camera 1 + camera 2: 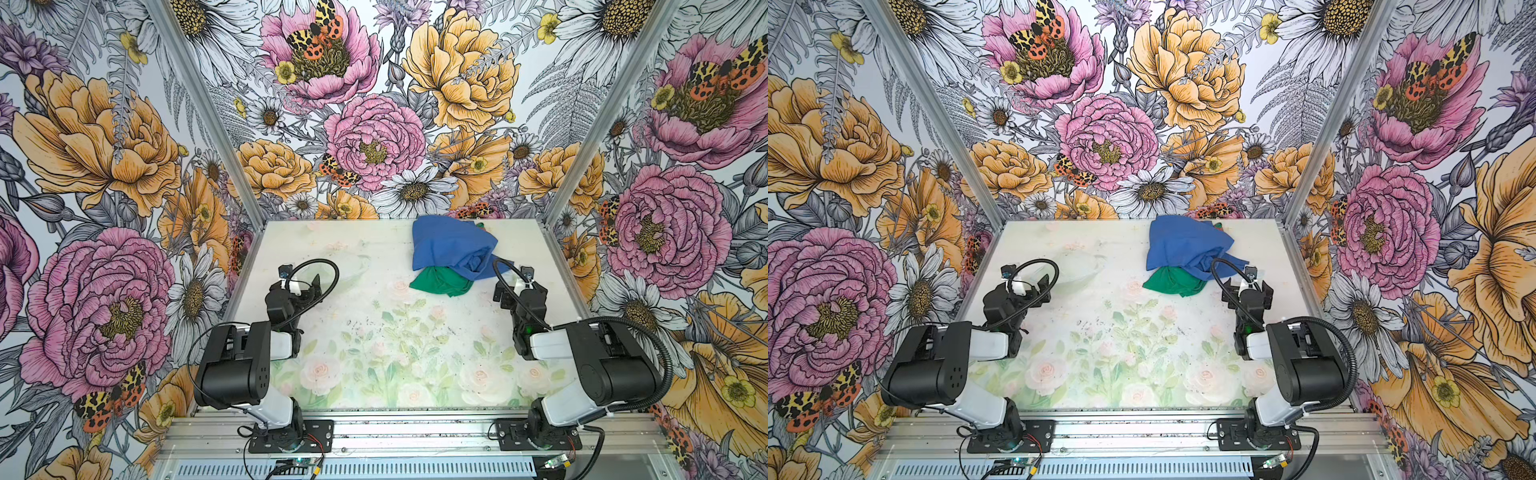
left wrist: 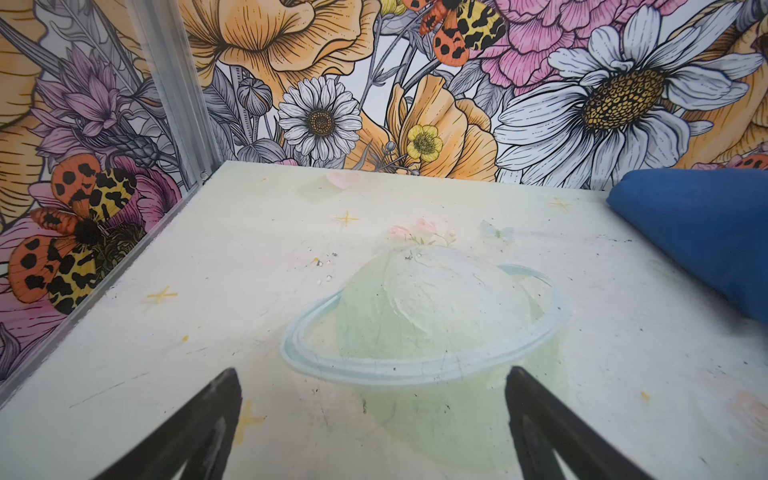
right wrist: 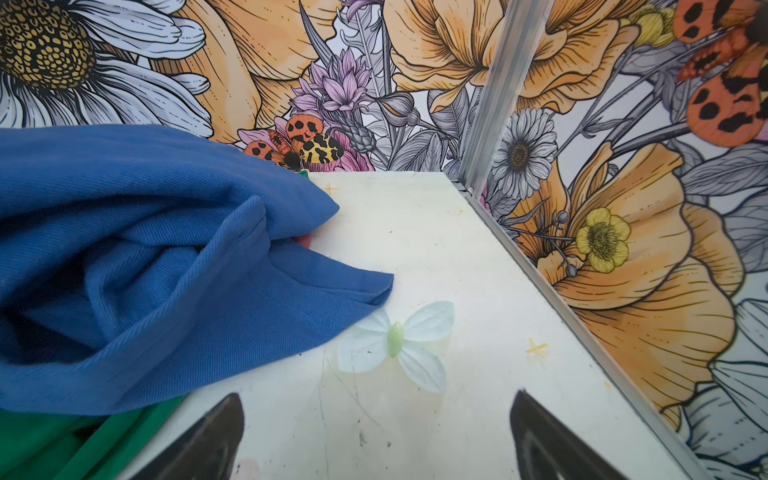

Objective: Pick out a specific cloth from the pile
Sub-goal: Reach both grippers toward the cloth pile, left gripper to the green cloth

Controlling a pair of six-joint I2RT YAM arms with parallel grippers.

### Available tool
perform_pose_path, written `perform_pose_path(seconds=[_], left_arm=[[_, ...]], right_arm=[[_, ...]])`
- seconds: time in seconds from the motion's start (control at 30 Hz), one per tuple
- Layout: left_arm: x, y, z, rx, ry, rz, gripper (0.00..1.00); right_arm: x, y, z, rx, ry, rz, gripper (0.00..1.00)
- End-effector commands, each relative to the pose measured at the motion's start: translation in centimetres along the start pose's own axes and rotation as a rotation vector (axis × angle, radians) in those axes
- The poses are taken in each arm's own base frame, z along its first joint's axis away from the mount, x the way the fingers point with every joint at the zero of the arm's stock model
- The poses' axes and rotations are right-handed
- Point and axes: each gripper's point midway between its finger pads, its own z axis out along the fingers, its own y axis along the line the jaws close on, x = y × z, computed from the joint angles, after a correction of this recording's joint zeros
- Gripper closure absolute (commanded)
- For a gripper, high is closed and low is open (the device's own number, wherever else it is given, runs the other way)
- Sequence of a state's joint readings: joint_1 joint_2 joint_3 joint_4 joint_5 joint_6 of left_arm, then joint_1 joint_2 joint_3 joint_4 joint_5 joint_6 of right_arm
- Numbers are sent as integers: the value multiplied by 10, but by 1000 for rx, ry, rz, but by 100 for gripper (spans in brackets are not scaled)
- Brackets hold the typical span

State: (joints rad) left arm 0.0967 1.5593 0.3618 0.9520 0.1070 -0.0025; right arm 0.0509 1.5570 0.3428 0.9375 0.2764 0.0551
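The pile lies at the back of the table, just right of centre, in both top views. Its bulk is a large royal-blue cloth [image 1: 451, 245] [image 1: 1185, 245]. The emerald-green cloth [image 1: 442, 281] [image 1: 1177, 282] sticks out from under the blue one's near edge, partly covered. A small red bit [image 3: 305, 240] shows under a blue fold [image 3: 145, 257], and green cloth [image 3: 50, 444] fills that view's corner. My right gripper [image 1: 517, 289] [image 3: 378, 395] is open and empty just right of the pile. My left gripper [image 1: 296, 286] [image 2: 372, 374] is open and empty, well left of the blue cloth [image 2: 706, 232].
The table [image 1: 374, 353] carries a pale floral print with a ringed planet [image 2: 428, 324] and a printed butterfly [image 3: 395, 340]. Flowered walls with aluminium corner posts [image 1: 590, 124] close in the back and both sides. Both arm bases sit on the front rail [image 1: 395, 436].
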Motion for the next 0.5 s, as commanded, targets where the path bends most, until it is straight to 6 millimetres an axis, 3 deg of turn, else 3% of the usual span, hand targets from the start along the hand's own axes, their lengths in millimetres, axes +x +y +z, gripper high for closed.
perform_pose_path(seconds=[0.0,0.2,0.27,0.37,0.47], left_arm=[[-7,-7,0,34,-24,-7,1],[-8,-6,1,-5,-20,3,1],[-20,-10,-8,-15,-53,18,1],[-46,-24,-27,-76,-70,91,1],[-70,-50,-40,-107,-36,52,1]], right_arm=[[-15,-2,1,6,-39,23,1],[-18,-13,-7,58,-79,47,1],[-21,-16,-18,60,-107,65,1],[-45,-21,-41,143,-179,37,1],[-77,-11,-59,143,-158,8,1]])
